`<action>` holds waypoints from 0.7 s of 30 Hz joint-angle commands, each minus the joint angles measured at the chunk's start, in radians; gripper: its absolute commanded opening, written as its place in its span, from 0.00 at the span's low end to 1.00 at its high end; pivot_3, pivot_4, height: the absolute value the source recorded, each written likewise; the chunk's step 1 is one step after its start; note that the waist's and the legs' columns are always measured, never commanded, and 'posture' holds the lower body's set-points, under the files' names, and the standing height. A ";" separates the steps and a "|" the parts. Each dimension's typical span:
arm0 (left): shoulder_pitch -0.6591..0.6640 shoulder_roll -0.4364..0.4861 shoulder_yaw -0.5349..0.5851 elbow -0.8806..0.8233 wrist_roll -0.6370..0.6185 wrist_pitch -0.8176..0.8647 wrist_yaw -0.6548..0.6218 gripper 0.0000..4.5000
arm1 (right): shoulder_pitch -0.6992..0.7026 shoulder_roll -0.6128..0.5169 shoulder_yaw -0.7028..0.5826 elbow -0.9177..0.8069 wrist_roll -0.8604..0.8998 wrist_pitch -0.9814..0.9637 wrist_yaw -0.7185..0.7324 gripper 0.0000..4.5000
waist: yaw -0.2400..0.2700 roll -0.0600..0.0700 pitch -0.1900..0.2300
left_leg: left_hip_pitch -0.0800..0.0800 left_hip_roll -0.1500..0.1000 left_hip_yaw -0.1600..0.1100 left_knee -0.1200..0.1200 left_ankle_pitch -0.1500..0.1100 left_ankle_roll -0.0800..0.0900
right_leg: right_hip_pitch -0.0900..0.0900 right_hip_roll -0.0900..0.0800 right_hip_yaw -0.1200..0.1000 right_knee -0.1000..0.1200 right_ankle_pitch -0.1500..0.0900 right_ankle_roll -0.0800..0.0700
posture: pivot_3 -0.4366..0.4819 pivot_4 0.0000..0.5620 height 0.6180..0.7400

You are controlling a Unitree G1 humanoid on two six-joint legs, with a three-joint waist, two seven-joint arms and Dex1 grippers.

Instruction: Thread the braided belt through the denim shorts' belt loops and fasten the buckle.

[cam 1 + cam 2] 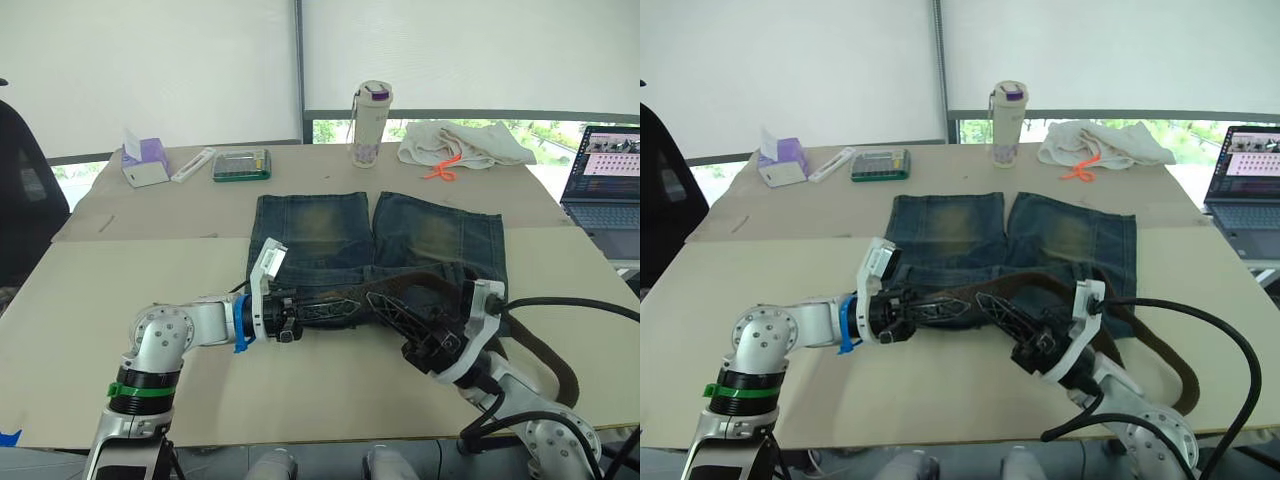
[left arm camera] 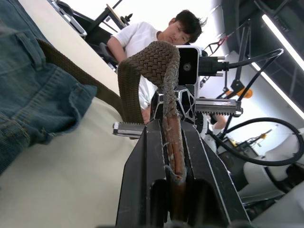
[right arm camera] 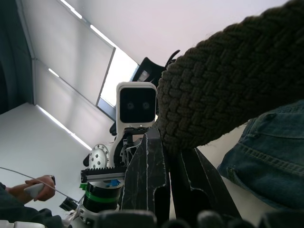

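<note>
The denim shorts (image 1: 330, 235) lie flat on the table (image 1: 110, 270), waistband towards me. The braided belt (image 1: 415, 279) runs along the waistband and trails off in a loop (image 1: 556, 362) at the right. My left gripper (image 1: 340, 306) is shut on the belt's strap at the waistband's left part. My right gripper (image 1: 380, 299) is shut on the strap just right of it, the two fingertips nearly meeting. A belt loop (image 2: 29, 49) shows beside the strap in the left wrist view; whether the strap passes under it I cannot tell. The buckle is hidden.
At the table's far side stand a bottle (image 1: 371, 122), a tissue box (image 1: 145, 162), a green case with a clear lid and a white cloth (image 1: 463, 143). A laptop (image 1: 605, 180) sits at the right edge. A seated person (image 2: 142, 40) shows on my side of the table.
</note>
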 commanded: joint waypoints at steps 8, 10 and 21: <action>0.123 0.186 -0.111 -0.136 0.415 -0.401 -0.246 0.88 | -0.020 -0.096 -0.259 0.146 -0.006 -0.100 -0.112 0.00 | 0.001 0.000 0.000 | -0.001 0.001 0.005 -0.001 0.000 0.000 | -0.002 0.000 0.003 -0.001 0.003 -0.006 | 0.48 0.27 1.00; 0.161 0.220 -0.102 -0.129 0.496 -0.521 -0.288 0.88 | -0.034 -0.134 -0.299 0.219 -0.048 -0.111 -0.117 0.00 | 0.002 0.000 0.000 | -0.001 0.001 0.007 -0.001 0.000 0.000 | -0.002 0.000 0.004 -0.001 0.004 -0.006 | 0.48 0.27 1.00; 0.081 0.192 -0.021 -0.059 0.618 -0.737 -0.288 0.88 | -0.241 -0.334 -0.296 0.686 -0.321 -0.111 0.092 0.00 | 0.002 0.000 0.000 | -0.003 0.003 0.013 0.001 0.000 0.001 | -0.003 0.002 0.006 -0.002 0.005 -0.006 | 0.48 0.27 1.00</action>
